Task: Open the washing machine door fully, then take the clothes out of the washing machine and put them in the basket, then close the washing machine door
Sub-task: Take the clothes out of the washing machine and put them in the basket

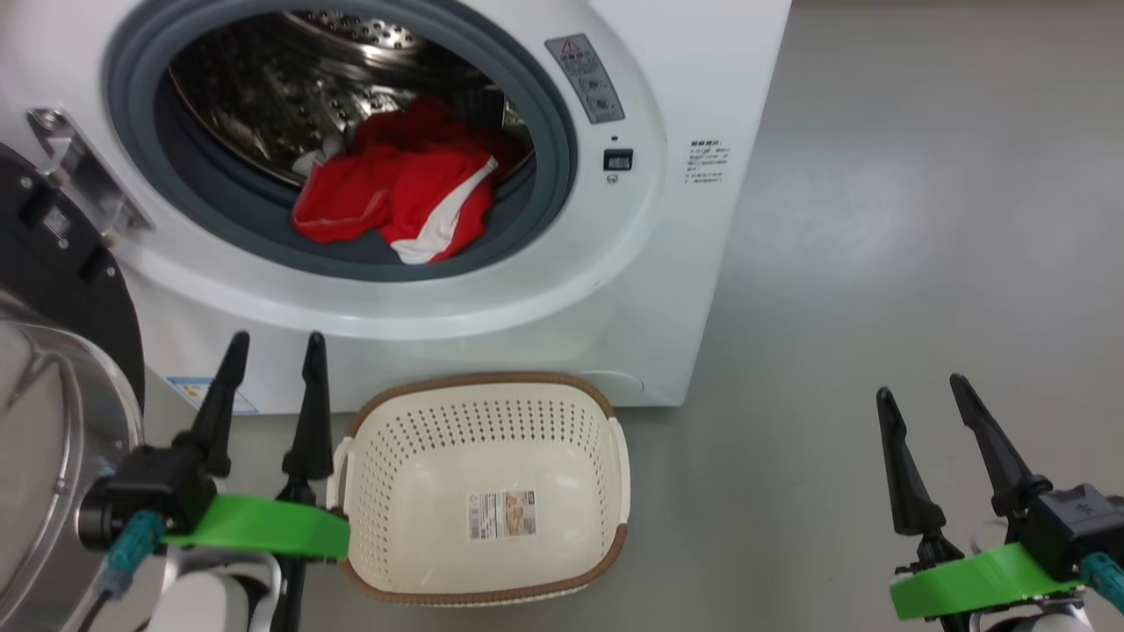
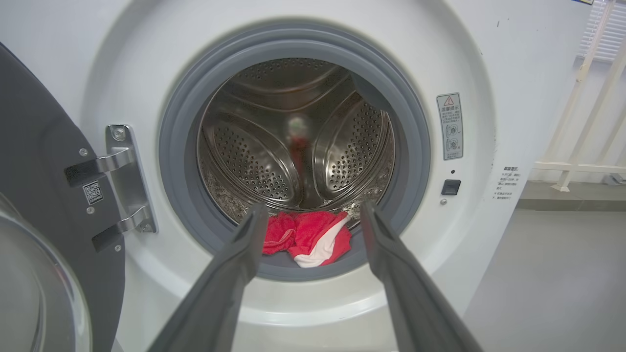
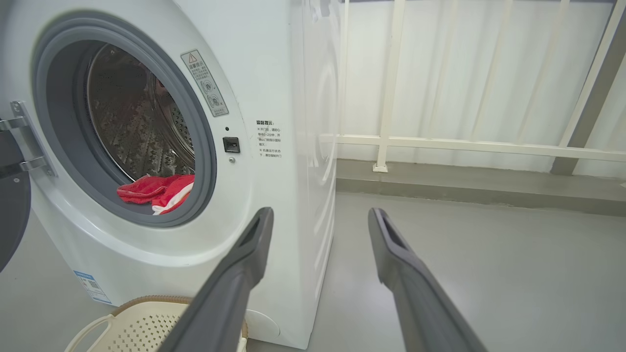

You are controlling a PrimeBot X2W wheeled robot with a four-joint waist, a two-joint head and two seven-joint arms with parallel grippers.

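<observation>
Head view shows the boxy white washing machine, its glossy black-rimmed door swung left to free the mouth, the perforated cream basket parked near, below it, for a short drop, soft red clothes bunched at the near lip of the steel drum, and left end effector and right end effector both spread apart, empty.

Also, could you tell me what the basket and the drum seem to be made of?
Basket: probably cream moulded plastic, smooth with a slight sheen, punched with even round holes; its brown rim only looks woven. Drum: apparently polished steel, mirror-like reflections and perforated panels.
</observation>
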